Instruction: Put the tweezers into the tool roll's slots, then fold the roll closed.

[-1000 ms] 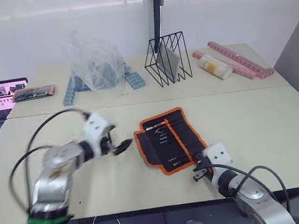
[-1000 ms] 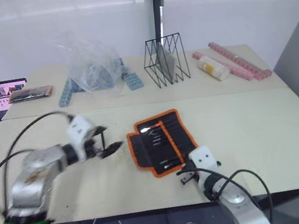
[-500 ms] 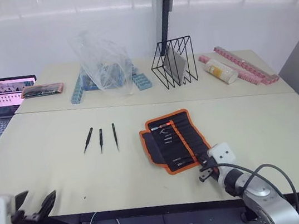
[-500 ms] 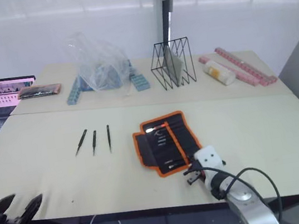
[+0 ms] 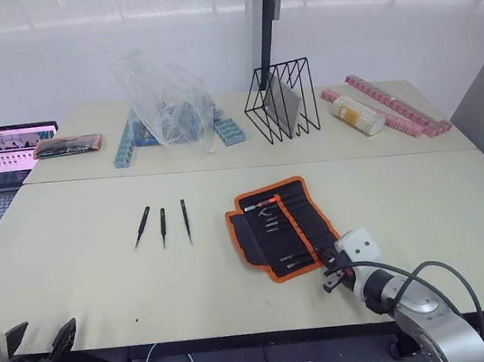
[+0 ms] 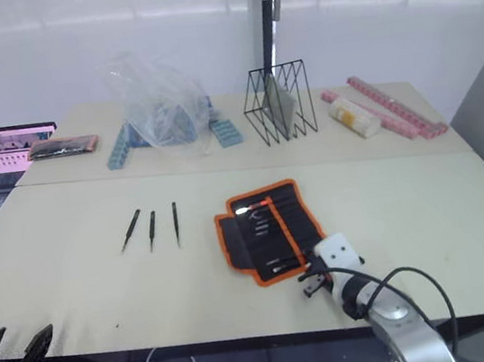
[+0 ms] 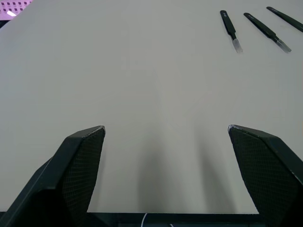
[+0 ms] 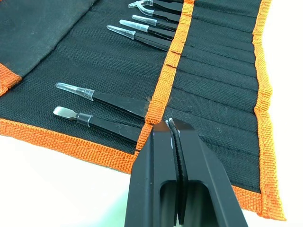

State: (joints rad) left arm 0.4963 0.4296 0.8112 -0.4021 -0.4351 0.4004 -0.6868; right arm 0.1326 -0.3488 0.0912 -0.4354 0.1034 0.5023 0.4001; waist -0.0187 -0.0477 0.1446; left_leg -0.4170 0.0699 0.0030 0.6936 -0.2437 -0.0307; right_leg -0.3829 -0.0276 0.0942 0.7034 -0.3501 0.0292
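The tool roll lies open on the table, black with orange edging. Several tweezers sit in its slots, their tips showing above the orange stripe. Three more tweezers lie loose side by side on the table to the left of the roll, also seen in the left wrist view. My right gripper is shut, its tips over the roll's orange stripe near the roll's near edge. My left gripper is open with nothing in it, low at the table's near-left edge, far from the loose tweezers.
Along the back stand a laptop, a flat dark packet with pink ends, a clear plastic bag over blue blocks, a black wire rack, a tube and pink strips.
My left arm has pulled back from beside the roll to the table's near-left edge, uncovering three loose tweezers. The right gripper has stayed at the roll's near edge.
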